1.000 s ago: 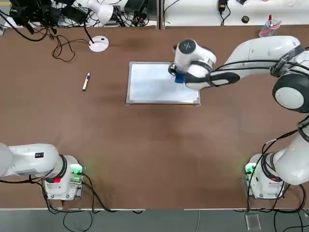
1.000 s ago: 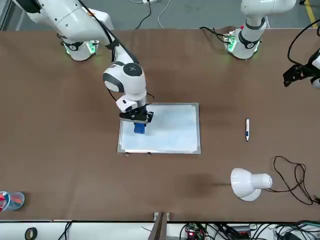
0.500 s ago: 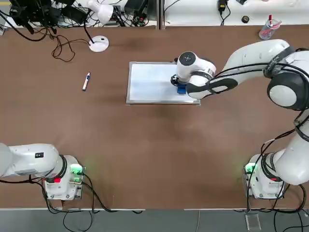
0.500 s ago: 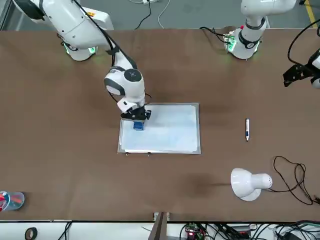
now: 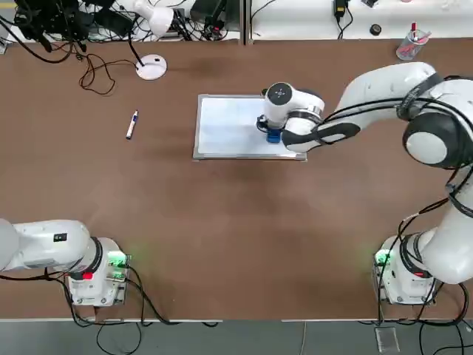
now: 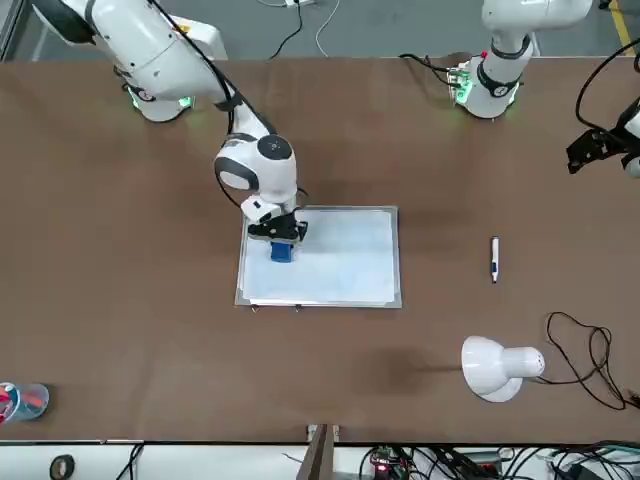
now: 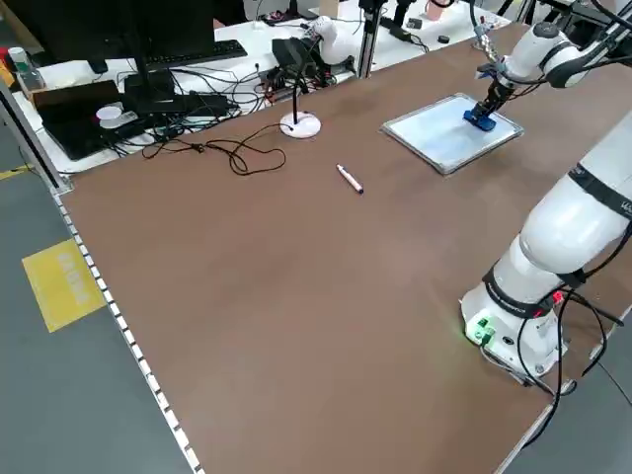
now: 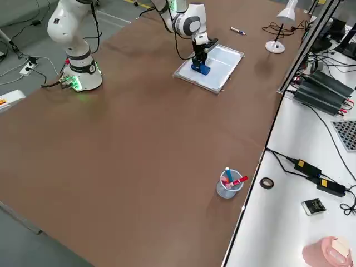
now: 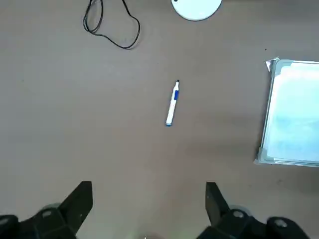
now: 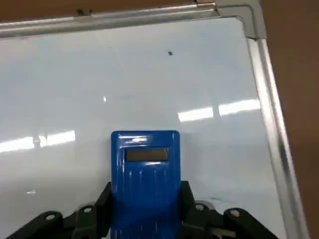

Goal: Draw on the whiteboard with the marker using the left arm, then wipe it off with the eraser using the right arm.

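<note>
On the surface [image 5: 222,222] there were one whiteboard [image 5: 229,126], one marker [image 5: 131,124], one blue eraser [image 6: 281,251], one white desk lamp [image 6: 498,366], one clear cup [image 8: 227,185] of pens and two robot arms.

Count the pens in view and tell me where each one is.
3: the marker lies on the table left of the whiteboard; two stand in the clear cup near the table's far right corner. More may be hidden inside the cup.
</note>
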Tool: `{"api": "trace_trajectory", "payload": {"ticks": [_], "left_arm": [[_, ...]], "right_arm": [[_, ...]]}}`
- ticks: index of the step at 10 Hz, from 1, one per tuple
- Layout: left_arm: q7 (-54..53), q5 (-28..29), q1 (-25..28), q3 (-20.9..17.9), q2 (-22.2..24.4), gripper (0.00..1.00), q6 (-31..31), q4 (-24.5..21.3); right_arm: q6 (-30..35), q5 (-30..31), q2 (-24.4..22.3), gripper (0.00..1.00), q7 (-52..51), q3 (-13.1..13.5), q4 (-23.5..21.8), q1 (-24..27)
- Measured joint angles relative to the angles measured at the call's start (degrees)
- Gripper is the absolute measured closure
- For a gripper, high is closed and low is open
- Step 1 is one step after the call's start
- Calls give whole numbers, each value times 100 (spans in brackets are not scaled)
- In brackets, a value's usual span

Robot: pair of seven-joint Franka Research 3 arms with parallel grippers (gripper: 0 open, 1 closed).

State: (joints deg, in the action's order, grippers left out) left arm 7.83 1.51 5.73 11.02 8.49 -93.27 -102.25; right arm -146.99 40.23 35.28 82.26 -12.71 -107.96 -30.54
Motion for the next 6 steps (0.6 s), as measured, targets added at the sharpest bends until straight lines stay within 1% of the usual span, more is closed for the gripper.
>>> {"api": "trace_trajectory", "payload": {"ticks": [2, 6], "left_arm": [[0, 0, 52, -2, 0, 0, 0, 0], [-14, 0, 140, -12, 0, 0, 0, -2]], "right_arm": [[81, 240, 297, 45, 471, 2, 480, -207], [200, 293, 857, 45, 979, 7, 1425, -671]]}}
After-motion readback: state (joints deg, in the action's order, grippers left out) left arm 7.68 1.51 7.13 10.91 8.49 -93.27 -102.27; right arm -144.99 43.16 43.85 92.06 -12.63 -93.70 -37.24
